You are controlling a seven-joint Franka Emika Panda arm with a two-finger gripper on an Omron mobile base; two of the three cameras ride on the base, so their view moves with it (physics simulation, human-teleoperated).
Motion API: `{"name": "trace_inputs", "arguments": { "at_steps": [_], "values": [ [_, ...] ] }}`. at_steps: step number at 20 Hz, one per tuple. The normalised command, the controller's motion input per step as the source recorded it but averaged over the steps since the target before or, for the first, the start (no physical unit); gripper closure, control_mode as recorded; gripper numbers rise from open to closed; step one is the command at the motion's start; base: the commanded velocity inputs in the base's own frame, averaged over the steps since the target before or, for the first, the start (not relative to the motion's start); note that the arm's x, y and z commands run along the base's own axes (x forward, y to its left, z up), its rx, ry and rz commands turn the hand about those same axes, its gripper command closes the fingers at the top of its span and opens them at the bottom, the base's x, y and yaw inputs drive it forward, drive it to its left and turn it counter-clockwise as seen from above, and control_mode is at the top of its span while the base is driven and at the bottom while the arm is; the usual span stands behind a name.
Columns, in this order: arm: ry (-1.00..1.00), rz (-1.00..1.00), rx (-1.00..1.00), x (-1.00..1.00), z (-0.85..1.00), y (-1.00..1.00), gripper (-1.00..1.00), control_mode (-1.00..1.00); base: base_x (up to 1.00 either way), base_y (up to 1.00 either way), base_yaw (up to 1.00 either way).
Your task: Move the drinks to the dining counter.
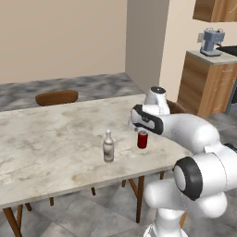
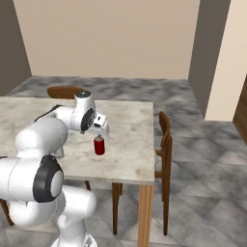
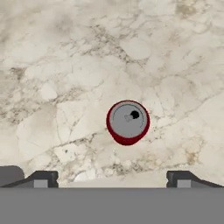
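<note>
Left base view: red can (image 1: 142,139) stands upright on the marble table (image 1: 41,143), near its right end. Whitish bottle (image 1: 108,146) stands upright to the can's left, apart from it. The arm's hand hangs just above the can; jaw state not readable here

Right base view: gripper (image 2: 99,133) is directly over the can (image 2: 99,145), close above its top, the can free on the table (image 2: 130,144). A chair (image 2: 165,144) sits at the table's end

Hand view: can (image 3: 127,122) seen from above, upright on bare marble (image 3: 57,65), between the fingertips (image 3: 41,178), which are spread wide and clear of it
</note>
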Motion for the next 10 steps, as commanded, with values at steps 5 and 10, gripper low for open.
{"name": "trace_inputs", "arguments": {
  "at_steps": [5, 10],
  "values": [
    [-0.4, -0.01, 0.0, -0.98, 0.68, -0.08, -1.0, -1.0, 0.0, 0.0, 0.0],
    [-0.48, -0.19, 0.0, -1.0, 0.38, -0.2, -1.0, -1.0, 0.0, 0.0, 0.0]
  ]
}}
